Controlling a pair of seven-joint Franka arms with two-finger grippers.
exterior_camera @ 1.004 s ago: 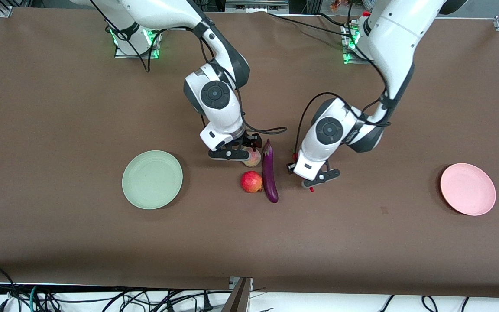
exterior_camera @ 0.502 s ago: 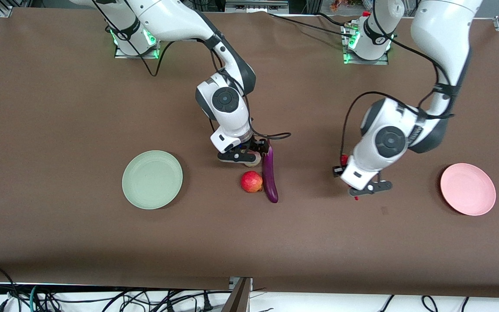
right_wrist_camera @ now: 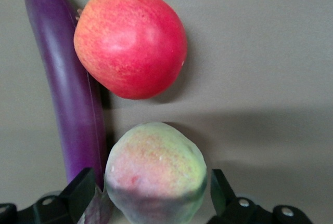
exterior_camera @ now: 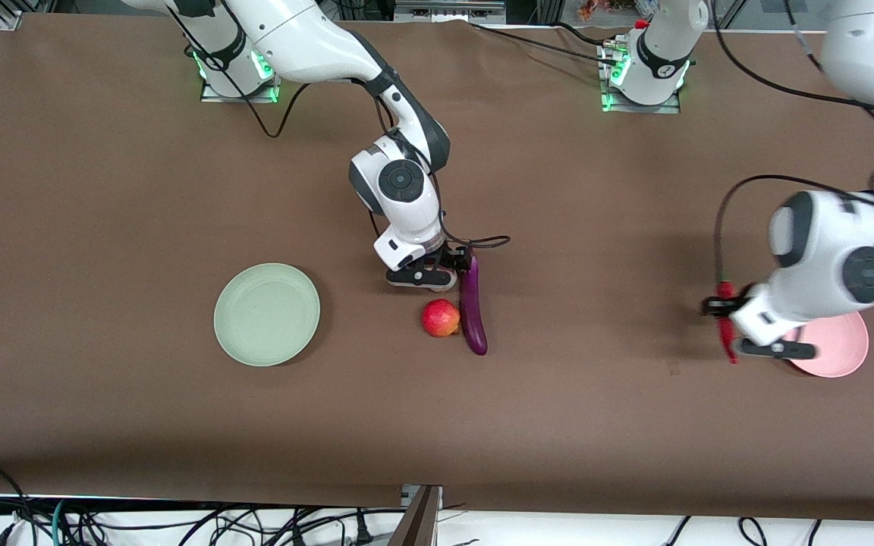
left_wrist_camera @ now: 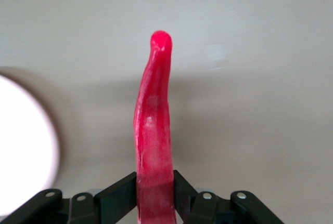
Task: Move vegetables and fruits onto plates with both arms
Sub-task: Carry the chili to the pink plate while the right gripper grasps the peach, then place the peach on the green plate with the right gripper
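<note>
My left gripper (exterior_camera: 730,331) is shut on the red chili pepper (exterior_camera: 726,337) and holds it in the air beside the pink plate (exterior_camera: 840,350), at that plate's rim toward the right arm's end. In the left wrist view the chili (left_wrist_camera: 153,120) sticks out from the shut gripper (left_wrist_camera: 155,188), and the plate's edge (left_wrist_camera: 23,146) shows. My right gripper (exterior_camera: 427,277) is open and low, its jaws astride the yellowish-pink peach (right_wrist_camera: 156,169). The red apple (exterior_camera: 440,317) and the purple eggplant (exterior_camera: 473,309) lie side by side just nearer the camera. The green plate (exterior_camera: 266,314) holds nothing.
A black cable (exterior_camera: 482,242) loops from the right wrist beside the eggplant's stem end. The arm bases (exterior_camera: 238,72) stand along the table's farther edge. Cables hang below the nearer edge.
My left arm has carried the chili from beside the eggplant across to the pink plate. My right gripper has shifted slightly toward the eggplant and settled round the peach.
</note>
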